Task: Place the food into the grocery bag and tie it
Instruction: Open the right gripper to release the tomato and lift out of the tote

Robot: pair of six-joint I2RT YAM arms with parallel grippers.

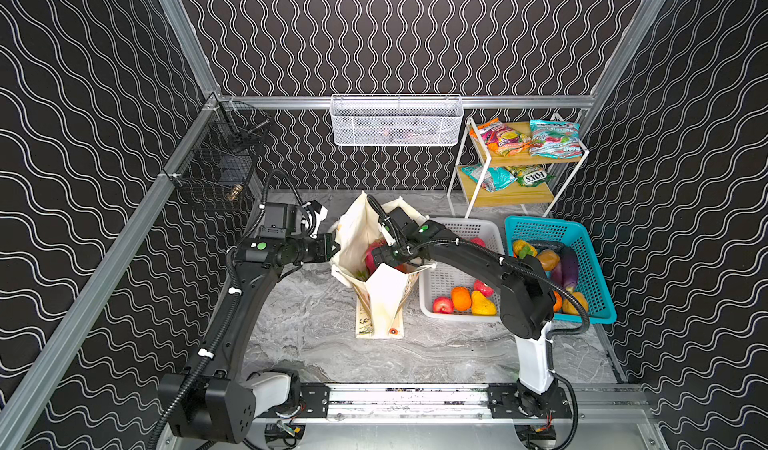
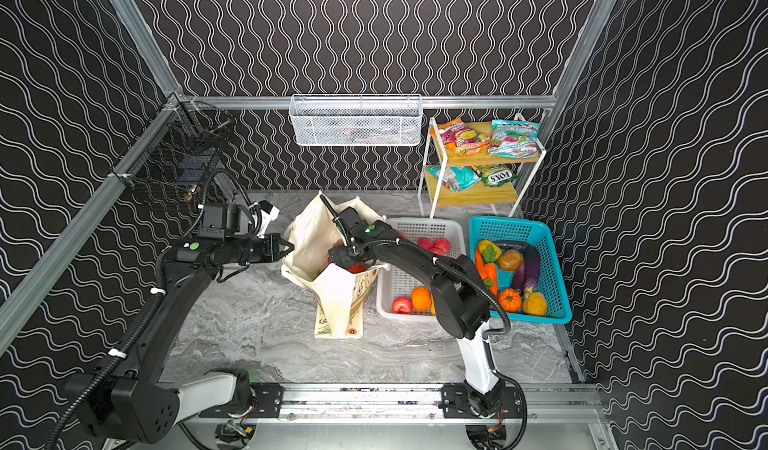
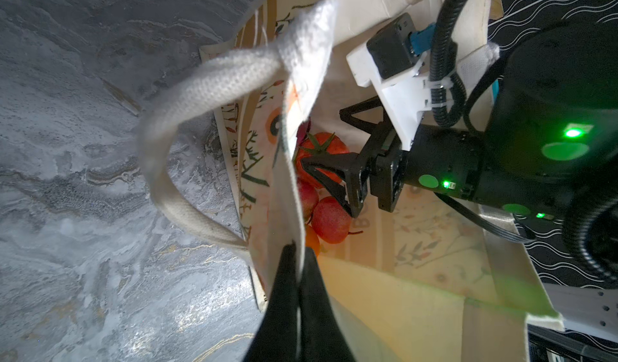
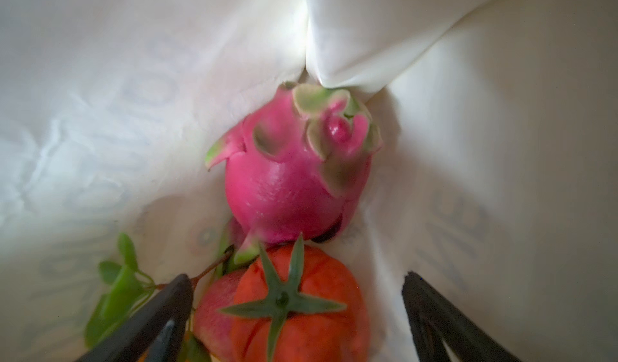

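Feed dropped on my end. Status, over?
Left tool shut on bag. Right tool open inside bag, over tomato and dragon fruit. Nothing in the way.

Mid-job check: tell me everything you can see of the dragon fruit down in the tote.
The dragon fruit is magenta, with smooth, slightly glossy skin and curling green-tipped scales, and it looks whole. It lies deep inside the grocery bag, its scaly crown pressed into a fold of the cream fabric. Its other end meets the red tomato, which overlaps it in the right wrist view. The open right end effector hangs clear of it.
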